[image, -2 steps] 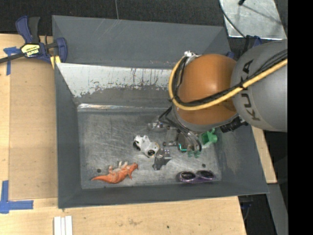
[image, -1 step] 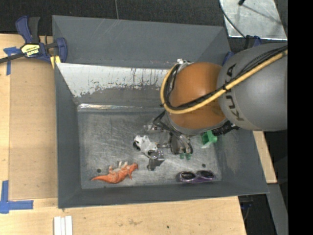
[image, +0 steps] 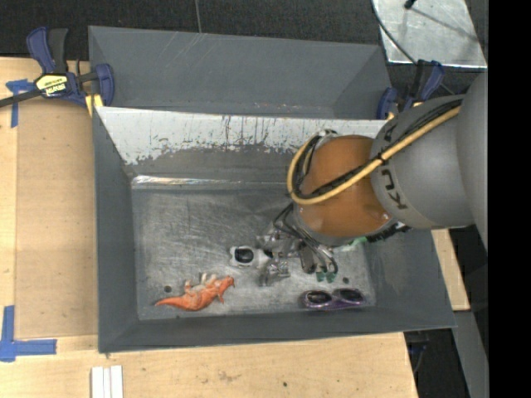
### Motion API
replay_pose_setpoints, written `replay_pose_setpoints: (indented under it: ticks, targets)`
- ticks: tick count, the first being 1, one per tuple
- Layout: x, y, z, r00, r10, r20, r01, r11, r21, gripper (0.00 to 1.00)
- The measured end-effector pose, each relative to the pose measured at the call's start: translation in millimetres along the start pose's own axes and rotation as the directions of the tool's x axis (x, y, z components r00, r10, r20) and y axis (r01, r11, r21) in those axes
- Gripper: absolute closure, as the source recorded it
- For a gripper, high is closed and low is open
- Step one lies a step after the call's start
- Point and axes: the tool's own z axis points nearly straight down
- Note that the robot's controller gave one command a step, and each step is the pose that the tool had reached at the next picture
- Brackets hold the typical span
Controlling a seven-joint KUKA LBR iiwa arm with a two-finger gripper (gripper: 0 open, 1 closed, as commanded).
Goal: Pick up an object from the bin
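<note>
My gripper [image: 278, 265] reaches down to the bin floor right of centre, below the orange wrist cover. A small white and black thing [image: 243, 255] lies just left of the fingertips, close to them; whether they touch it I cannot tell. An orange toy lizard [image: 197, 295] lies on the floor at the front left, apart from the gripper. Purple sunglasses [image: 333, 298] rest by the front wall, just right of and below the gripper.
The arm and its orange cover with a yellow cable hang over the right part of the bin, hiding the floor beneath. The bin's sloped walls rise on all sides. Bare floor lies at the left and back.
</note>
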Motion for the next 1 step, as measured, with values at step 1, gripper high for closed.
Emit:
replay_pose_setpoints:
  ticks: [1]
  targets:
    - [0.0, 0.0, 0.0, 1.000, 0.000, 0.000, 0.000, 1.000, 0.000, 1.00]
